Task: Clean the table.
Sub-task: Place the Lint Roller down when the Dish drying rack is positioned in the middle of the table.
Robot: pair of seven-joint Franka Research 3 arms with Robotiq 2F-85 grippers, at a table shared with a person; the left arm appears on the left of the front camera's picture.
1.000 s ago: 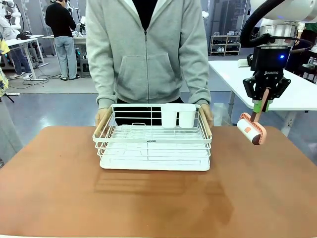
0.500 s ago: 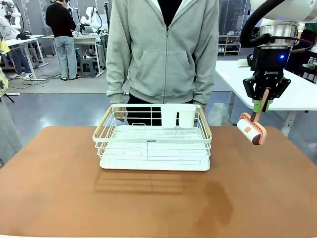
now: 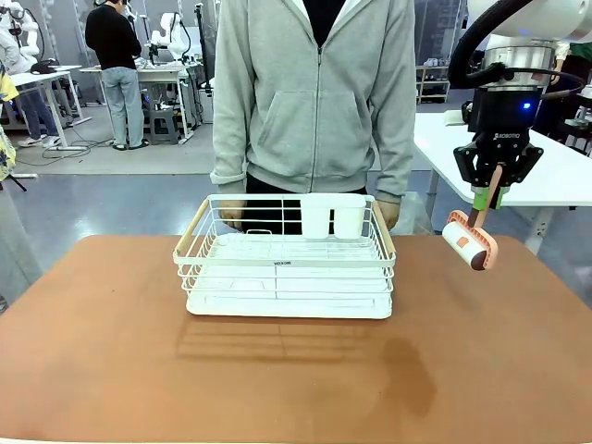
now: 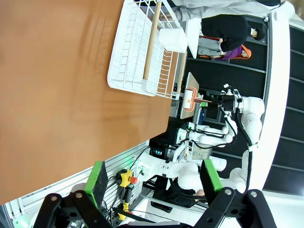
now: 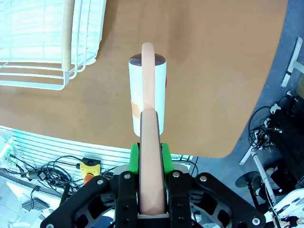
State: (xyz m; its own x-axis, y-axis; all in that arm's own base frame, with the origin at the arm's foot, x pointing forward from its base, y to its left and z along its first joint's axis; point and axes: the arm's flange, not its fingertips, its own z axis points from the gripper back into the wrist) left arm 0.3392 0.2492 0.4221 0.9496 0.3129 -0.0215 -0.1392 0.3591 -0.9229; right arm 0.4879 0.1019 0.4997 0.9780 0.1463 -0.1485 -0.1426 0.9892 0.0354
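The table (image 3: pixel 111 361), with its reddish-brown top, is seen across the lower half of the front view. A white wire rack (image 3: pixel 285 268) with wooden side handles is set on it near the far edge, around the middle. Two white cups (image 3: pixel 333 217) are held in the rack's far right corner. A faint darker patch (image 3: pixel 407 370) is seen on the tabletop in front of the rack, to the right; whether it is a stain or a shadow cannot be told from this view.

A person in a grey hooded jacket (image 3: pixel 314 92) is stood at the far side, just behind the rack, with one hand (image 3: pixel 388 215) seen near the rack's right far corner.

The right gripper (image 3: pixel 487 196) is held above the table's right side, well apart from the rack. Its fingers are closed tightly on the pink handle of a lint roller (image 3: pixel 470 240), which hangs tilted below the fingers, clear of the tabletop. In the right wrist view the roller (image 5: pixel 147 95) is seen from above, its handle clamped between the green pads (image 5: pixel 134 159), with the tabletop and a corner of the rack beneath.

In the left wrist view the left gripper (image 4: pixel 154 183) is seen with its fingers spread wide apart and nothing between them, off the near edge of the table.
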